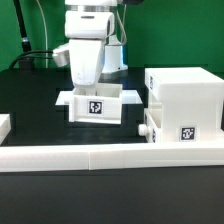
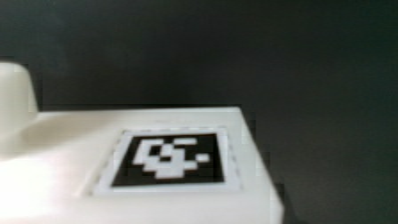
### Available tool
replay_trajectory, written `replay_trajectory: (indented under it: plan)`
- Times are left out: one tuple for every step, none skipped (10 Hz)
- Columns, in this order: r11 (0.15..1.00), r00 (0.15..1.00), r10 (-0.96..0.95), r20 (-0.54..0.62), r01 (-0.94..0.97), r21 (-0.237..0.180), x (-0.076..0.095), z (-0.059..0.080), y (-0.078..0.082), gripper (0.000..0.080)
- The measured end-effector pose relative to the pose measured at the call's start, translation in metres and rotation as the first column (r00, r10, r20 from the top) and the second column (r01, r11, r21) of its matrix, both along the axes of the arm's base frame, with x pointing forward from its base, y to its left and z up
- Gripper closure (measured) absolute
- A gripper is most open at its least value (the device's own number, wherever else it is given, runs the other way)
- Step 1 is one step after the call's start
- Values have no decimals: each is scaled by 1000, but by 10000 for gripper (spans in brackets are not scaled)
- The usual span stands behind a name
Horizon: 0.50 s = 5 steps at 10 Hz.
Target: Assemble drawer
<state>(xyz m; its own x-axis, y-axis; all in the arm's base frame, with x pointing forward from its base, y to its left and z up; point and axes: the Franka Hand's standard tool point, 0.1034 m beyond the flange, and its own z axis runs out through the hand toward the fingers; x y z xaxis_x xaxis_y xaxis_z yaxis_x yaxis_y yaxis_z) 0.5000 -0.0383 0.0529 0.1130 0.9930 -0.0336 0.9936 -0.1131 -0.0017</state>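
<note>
A small white drawer tray (image 1: pixel 95 106) with a black-and-white tag on its front is held in my gripper above the black table at the centre. My gripper (image 1: pixel 92 88) comes straight down onto the tray's back part, and the tray hides its fingertips. The cube-like housing (image 1: pixel 185 100) stands at the exterior view's right with a tag low on its front. A second tray with a knob (image 1: pixel 149 128) sits at the housing's lower left side. The wrist view is blurred and shows the tray's white face (image 2: pixel 71 140) and its tag (image 2: pixel 173 157) very close. No finger shows there.
The long low white border wall (image 1: pixel 110 155) runs along the front of the table. A small white piece (image 1: pixel 4 125) shows at the exterior view's left edge. A green backdrop and cables are behind the arm.
</note>
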Motion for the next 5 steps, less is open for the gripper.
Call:
replay_trajectory:
  plan:
    - [1000,1000,13,-2,-13,-2,9,2,6,757]
    - [1000,1000,24,-1,-24,-2,18,4,12,757]
    - [999,999,32,-1,-32,-2,26,6,16,757]
    - [999,999,39,10,-39,0,33,9,20,757]
    - [999,999,37,7,-37,0,31,8,19,757]
